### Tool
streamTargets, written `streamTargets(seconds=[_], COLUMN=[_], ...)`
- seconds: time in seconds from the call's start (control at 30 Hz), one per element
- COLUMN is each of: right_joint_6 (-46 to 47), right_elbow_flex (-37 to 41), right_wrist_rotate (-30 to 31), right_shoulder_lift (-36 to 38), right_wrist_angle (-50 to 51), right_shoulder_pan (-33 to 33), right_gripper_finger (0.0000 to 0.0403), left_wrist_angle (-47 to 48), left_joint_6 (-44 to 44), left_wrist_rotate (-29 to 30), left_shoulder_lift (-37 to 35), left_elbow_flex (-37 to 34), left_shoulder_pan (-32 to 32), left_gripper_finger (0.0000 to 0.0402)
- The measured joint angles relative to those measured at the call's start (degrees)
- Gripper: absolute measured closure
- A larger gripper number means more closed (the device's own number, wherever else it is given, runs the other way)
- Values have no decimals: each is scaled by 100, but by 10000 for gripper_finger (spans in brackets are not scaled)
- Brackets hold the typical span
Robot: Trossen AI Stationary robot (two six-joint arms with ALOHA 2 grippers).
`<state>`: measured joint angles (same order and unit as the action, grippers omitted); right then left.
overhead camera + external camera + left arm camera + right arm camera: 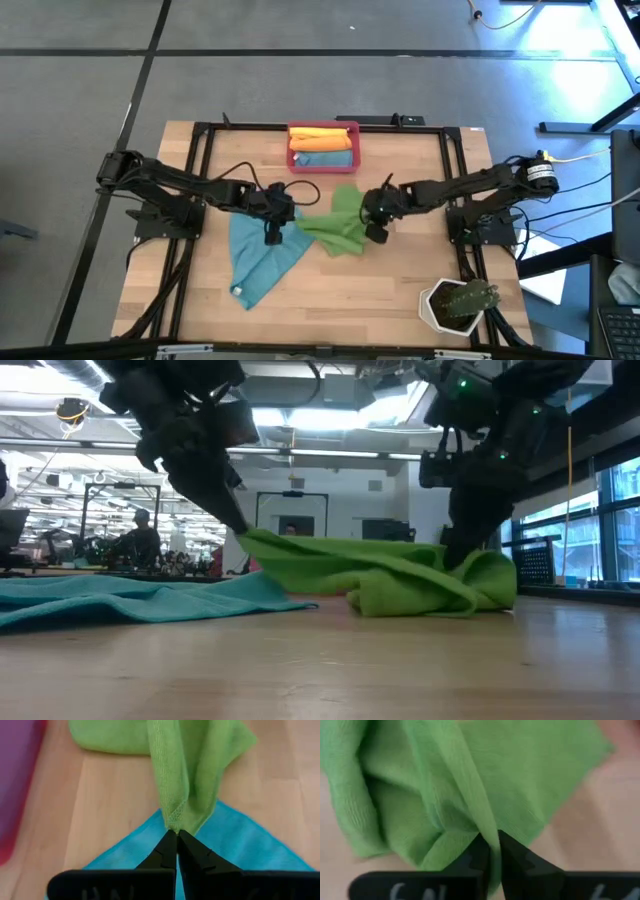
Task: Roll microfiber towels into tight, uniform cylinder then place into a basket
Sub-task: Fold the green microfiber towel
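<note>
A green microfiber towel (340, 225) lies crumpled mid-table, its left part over a teal towel (262, 258) that is spread flat. My left gripper (177, 834) is shut on the green towel's left corner, above the teal towel (250, 850). At the towel's right side my right gripper (492, 845) is shut on green cloth. In the low view the green towel (400, 575) sags between both grippers onto the table. The red-pink basket (356, 146) stands at the far edge and holds an orange roll (322, 138) and a teal roll (322, 158). My left gripper pinches the green towel's hemmed corner (174, 820) between its fingertips, slanting down from the table's left. The corner is raised a little off the table (250, 540), and the cloth slopes down from it onto the table. My right gripper has a raised fold of the green towel (487, 827) between its two fingers, coming from above and from the table's right. How many layers it has, I cannot tell. The cloth around the fold rests bunched on the table (480, 585).
A white plant pot (458, 303) stands at the near right corner. Bare wood lies along the near edge and between the towels and the basket. A black frame (200, 180) runs along the table's sides.
</note>
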<state>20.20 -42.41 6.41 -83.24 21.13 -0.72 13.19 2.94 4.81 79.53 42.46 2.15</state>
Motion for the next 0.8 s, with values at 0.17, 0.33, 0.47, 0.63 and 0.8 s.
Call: streamTargets(seconds=[0.17, 0.33, 0.47, 0.63, 0.8], right_joint_6=[-601, -867, -1066, -1115, -1086], right_elbow_flex=[-290, -867, -1073, -1080, -1042], right_wrist_rotate=[546, 732, 749, 1297, 1499], right_shoulder_lift=[40, 63, 63, 63, 63], right_wrist_angle=[630, 1678, 2219, 2697, 2525], right_shoulder_pan=[202, 84, -290, -682, -1001], right_gripper_finger=[320, 271, 240, 217, 211], left_wrist_angle=[-17, -24, -24, -24, -24], left_joint_6=[2, 1, 0, 0, -2], left_wrist_rotate=[-1, -1, 1, -1, -1], left_shoulder_lift=[0, 0, 0, 0, 0], left_elbow_flex=[-19, -19, -19, -19, -19], left_shoulder_pan=[-189, -310, -375, -380, -380], left_gripper_finger=[402, 402, 402, 402, 402])
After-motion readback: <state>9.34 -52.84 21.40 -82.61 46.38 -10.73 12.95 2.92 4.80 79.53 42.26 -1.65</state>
